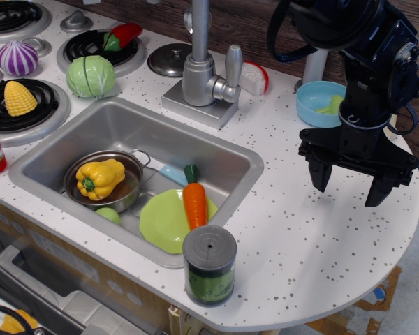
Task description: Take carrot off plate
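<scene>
The orange carrot [194, 202] with its dark green stem cap lies on the lime-green plate [162, 222], along the plate's right side, stem pointing away. The plate rests in the front right of the sink [119, 129]. My gripper [354, 183] hangs open and empty above the counter, well to the right of the sink and far from the carrot.
A metal pot [129, 197] holding a yellow bell pepper [100, 178] sits left of the plate. A grey-lidded can [209, 264] stands on the counter edge just in front of the plate. The faucet [200, 59] is behind the sink; a blue bowl [318, 103] is behind the gripper.
</scene>
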You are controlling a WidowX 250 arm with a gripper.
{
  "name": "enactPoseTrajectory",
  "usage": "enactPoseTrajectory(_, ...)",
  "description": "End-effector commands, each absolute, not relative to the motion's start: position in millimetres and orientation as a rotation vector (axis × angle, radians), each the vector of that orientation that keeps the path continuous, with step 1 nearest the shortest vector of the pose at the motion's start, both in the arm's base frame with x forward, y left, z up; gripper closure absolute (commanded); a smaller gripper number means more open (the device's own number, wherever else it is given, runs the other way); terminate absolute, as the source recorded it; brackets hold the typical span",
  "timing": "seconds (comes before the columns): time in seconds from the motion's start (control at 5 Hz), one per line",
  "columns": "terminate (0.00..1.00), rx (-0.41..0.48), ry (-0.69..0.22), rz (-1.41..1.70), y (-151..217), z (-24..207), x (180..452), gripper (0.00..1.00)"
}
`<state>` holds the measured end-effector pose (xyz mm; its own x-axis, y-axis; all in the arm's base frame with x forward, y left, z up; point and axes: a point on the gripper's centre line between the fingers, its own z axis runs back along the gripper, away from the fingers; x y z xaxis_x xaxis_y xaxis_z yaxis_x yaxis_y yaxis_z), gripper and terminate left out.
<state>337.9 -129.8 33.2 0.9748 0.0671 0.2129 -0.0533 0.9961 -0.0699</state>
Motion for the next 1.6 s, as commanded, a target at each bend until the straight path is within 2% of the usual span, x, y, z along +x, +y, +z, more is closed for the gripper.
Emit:
enactPoseTrajectory(0.0, 0.0, -0.064, -0.217, 0.061, -130, 33, 338, 0.0)
enactPoseTrajectory(0.2, 0.0, 0.044, -0.196, 0.228, -97, 59, 327, 0.0)
enactPoseTrajectory(0.4, 0.0, 0.174, -0.155, 0.27, -59, 83, 320, 0.0)
enactPoseTrajectory(0.6, 0.0, 0.204, -0.181, 0.394, -19, 90, 312, 0.0)
enactPoseTrajectory(0.8, 0.0, 0.192, -0.233, 0.455, 19, 69, 306, 0.0)
enactPoseTrajectory(1.0, 0.0, 0.131, -0.256, 0.535, 35, 44, 308, 0.0)
enactPoseTrajectory(1.2, 0.0, 0.068, -0.288, 0.544, 37, 13, 311, 0.0)
enactPoseTrajectory(1.4, 0.0, 0.023, -0.305, 0.539, 35, -6, 314, 0.0)
